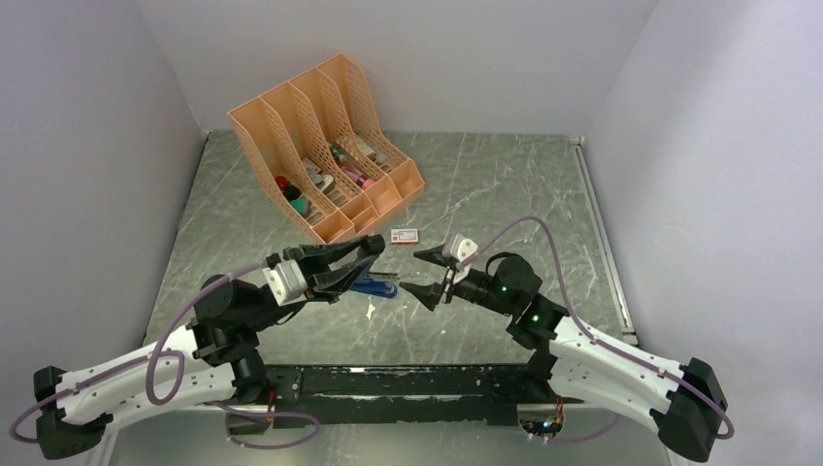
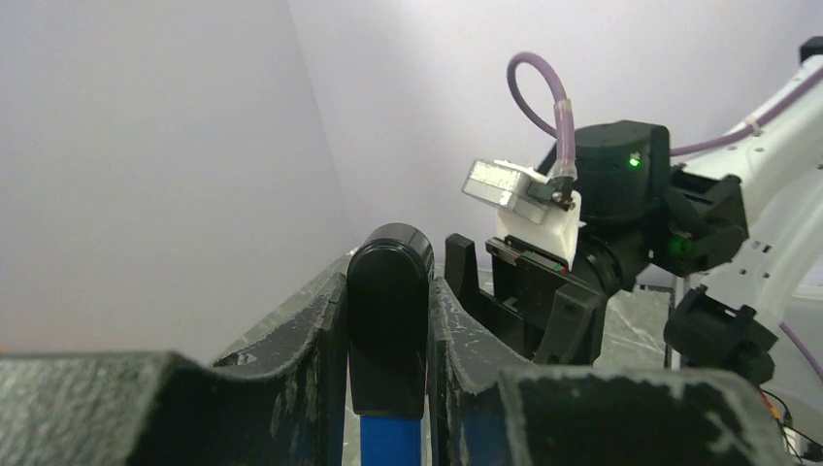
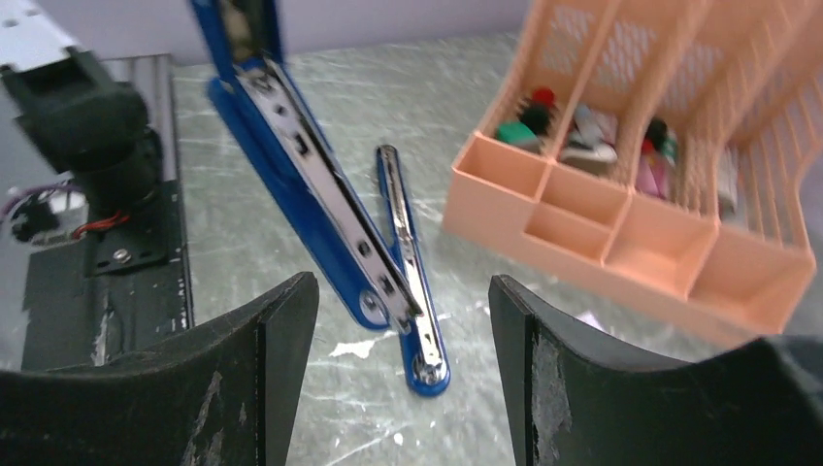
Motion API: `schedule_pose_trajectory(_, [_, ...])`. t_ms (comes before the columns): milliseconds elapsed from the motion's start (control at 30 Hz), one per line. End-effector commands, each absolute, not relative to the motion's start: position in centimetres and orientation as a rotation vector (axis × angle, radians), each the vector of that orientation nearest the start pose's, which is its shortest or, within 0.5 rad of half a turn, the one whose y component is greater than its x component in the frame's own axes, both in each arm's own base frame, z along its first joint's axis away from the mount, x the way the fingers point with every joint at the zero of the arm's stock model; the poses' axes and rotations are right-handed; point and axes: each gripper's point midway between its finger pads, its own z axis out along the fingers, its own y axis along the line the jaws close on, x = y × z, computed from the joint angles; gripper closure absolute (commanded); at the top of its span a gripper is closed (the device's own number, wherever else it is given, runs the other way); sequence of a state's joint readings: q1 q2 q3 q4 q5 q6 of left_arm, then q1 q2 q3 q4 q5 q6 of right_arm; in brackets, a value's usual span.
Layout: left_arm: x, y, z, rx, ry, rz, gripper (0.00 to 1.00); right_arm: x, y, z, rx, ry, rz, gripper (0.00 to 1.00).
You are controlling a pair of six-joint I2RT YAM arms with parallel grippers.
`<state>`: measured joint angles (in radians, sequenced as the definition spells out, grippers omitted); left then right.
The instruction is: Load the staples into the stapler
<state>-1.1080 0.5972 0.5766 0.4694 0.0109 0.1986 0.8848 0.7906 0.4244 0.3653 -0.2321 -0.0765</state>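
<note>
The blue stapler (image 1: 380, 285) is held hinged open in the air over mid-table. In the right wrist view its base (image 3: 415, 282) hangs above the table, and its upper arm with the silver rail (image 3: 311, 175) rises to the upper left. My left gripper (image 1: 367, 262) is shut on the stapler's black cap end (image 2: 389, 311), which sits upright between both fingers. My right gripper (image 1: 415, 273) is open just right of the stapler, and the stapler's front tip shows between its fingers (image 3: 281, 379) with nothing touching them. The staples are out of view.
A small white-and-red box (image 1: 405, 234) lies behind the grippers. A peach desk organizer (image 1: 325, 146) with several compartments of small items stands at the back left. Grey walls close in the table on three sides, and the arm bases sit along the near edge.
</note>
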Motion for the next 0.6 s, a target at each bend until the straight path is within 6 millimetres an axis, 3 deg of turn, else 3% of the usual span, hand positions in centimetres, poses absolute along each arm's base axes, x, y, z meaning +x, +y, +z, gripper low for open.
schedule_pose_trajectory(0, [10.8,-25.2,43.2,0.725,0.738,-0.894,0.93,15.1,30.5,26.8,-1.142,1.052,0.895,0.31])
schedule_pose_trajectory(267, [9.3,-26.5,43.9,0.785,0.674,-0.971,0.93,13.8,32.9,26.7,-1.300,0.946,0.978,0.32])
schedule_pose_trajectory(567, [9.0,-26.5,44.3,0.773,0.646,-0.994,0.93,12.6,33.4,25.2,-1.379,0.975,1.071,0.37])
